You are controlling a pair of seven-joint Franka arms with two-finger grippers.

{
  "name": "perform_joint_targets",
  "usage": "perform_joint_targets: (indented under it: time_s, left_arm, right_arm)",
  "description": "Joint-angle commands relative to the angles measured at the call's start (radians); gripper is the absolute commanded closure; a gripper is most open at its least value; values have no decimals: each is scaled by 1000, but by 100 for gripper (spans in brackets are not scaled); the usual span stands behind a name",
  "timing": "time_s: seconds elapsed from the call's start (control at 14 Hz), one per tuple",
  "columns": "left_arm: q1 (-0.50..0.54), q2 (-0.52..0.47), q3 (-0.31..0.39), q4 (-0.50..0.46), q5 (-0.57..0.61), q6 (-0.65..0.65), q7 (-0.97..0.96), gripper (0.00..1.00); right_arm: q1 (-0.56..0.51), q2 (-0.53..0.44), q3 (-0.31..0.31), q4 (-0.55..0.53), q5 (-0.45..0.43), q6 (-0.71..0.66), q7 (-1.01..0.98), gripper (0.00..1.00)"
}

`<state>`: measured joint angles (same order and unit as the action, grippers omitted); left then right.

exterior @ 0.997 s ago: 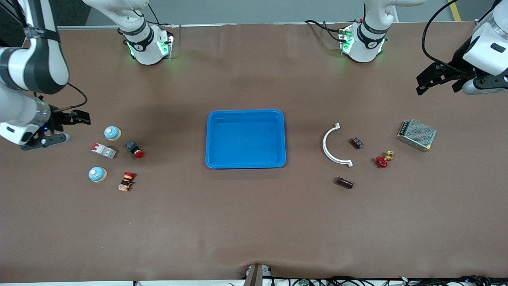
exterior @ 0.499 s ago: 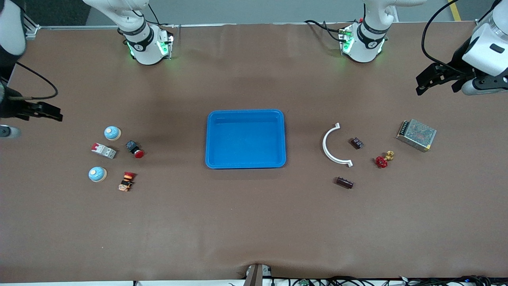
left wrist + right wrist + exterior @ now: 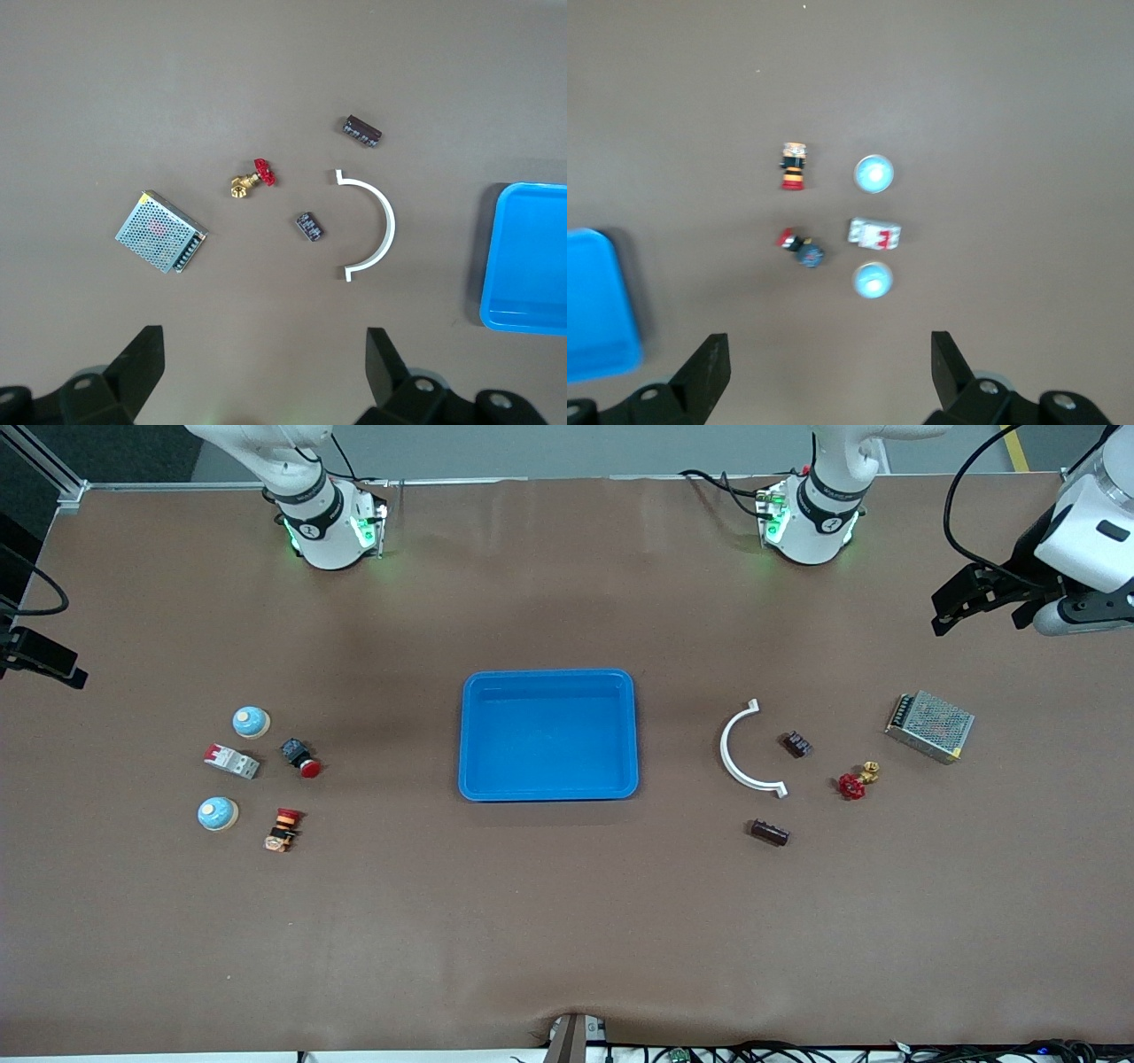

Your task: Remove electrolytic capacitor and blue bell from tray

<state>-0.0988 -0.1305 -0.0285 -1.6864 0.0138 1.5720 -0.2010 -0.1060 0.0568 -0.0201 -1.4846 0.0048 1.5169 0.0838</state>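
The blue tray (image 3: 547, 735) sits in the middle of the table and has nothing in it. Toward the left arm's end from the tray, and slightly nearer the front camera than the tray's near edge, lies the capacitor (image 3: 770, 833), a dark brown cylinder on its side with its long axis running roughly along the table's length, one end tipped a little toward the camera. Between it and the tray's level lie a white curved bracket (image 3: 744, 751), a small dark block (image 3: 796, 744), a red-handled brass valve (image 3: 855, 781) and a metal mesh box (image 3: 929, 726); the markings on the block are too small to read. Toward the right arm's end from the tray are two blue domed bells, standing upright: one bell (image 3: 251, 722) farther from the camera, the other bell (image 3: 217, 813) nearer, with a red and white switch block (image 3: 232, 761) between them, a red-capped push button (image 3: 301, 759) and a striped button (image 3: 283, 829) closer to the tray. The left gripper (image 3: 979, 600) hangs over bare table well out from the mesh box, fingers spread wide and holding nothing. The right gripper (image 3: 824, 363) is cut off at the edge of the front view; its wrist view shows the fingers wide apart and empty, high over the bells.
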Motion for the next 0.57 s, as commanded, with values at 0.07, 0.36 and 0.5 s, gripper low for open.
perform_joint_targets:
  time_s: [0.07,0.36,0.5]
  left_arm:
    - [10,0,-5,22,18,-18,-9,0]
    - [11,2,-2,33,15,-20,-5,0]
    - [11,2,-2,33,17,-21,-3,0]
  right_arm:
    - [89,14,-101,32,54,-37,117,0]
    - [86,14,-103,64,49,-40,100,0]
    - [88,14,-106,66,54,-40,102,0]
